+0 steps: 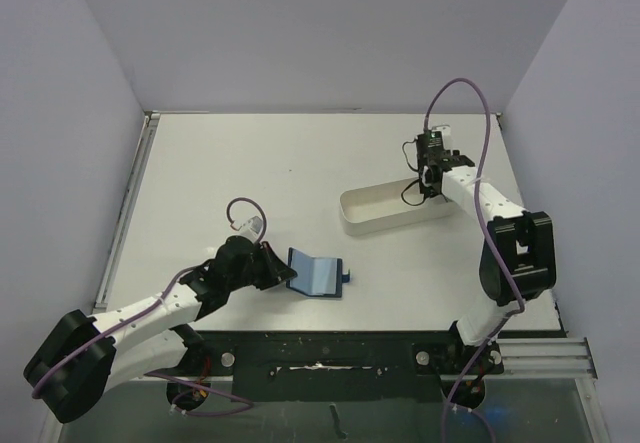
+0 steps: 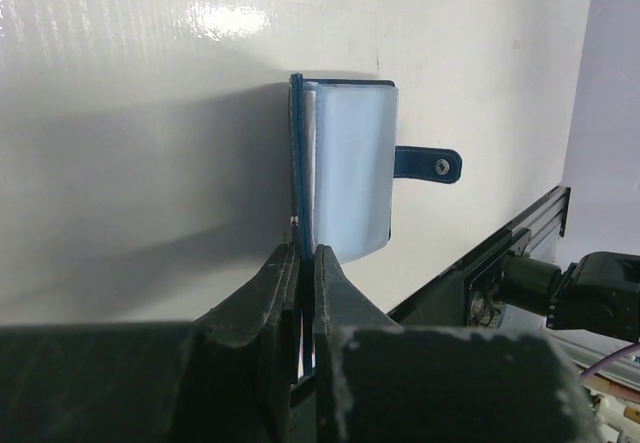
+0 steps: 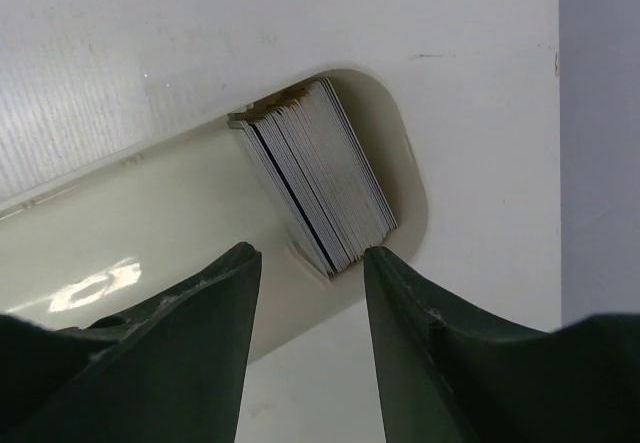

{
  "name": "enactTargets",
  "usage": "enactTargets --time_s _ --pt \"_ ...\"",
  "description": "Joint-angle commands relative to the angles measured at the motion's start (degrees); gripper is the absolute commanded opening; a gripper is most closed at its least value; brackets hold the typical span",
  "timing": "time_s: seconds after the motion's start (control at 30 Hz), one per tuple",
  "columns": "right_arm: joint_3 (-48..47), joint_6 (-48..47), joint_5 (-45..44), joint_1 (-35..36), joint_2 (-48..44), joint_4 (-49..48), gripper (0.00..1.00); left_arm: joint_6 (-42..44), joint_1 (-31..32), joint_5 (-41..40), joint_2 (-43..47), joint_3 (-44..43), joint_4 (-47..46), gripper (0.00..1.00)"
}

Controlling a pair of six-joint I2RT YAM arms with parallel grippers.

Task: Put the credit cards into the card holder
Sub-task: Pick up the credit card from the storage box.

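While the left end effector (image 2: 305, 253) clamps the open card holder (image 2: 350, 163) on the desk (image 1: 250, 163), the right end effector (image 3: 310, 253), jaws apart above the credit cards (image 3: 315, 173) stacked in the tray (image 3: 180, 213), should pinch just one.

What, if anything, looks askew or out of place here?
The credit cards lean in a slanted, fanned stack against the rounded end of the white tray, not lying flat. The card holder sits half open, one cover pinched by the left gripper. Nothing looks spilled or damaged.
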State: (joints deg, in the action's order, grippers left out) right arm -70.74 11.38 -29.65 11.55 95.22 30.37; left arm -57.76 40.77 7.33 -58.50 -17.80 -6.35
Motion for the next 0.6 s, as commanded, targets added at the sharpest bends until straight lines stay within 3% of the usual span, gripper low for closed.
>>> enactTargets --time_s 0.0,0.57 --pt "-3.2 -7.4 -2.4 -0.7 2.8 -4.1 0.47 1.0 -0.2 1.9 1.0 0.2 -4.9 0.00" --pt "-3.0 -11.3 -6.7 -1.2 11.4 -6.7 0.46 1.2 -0.5 2.3 1.7 0.8 -4.8 0.00"
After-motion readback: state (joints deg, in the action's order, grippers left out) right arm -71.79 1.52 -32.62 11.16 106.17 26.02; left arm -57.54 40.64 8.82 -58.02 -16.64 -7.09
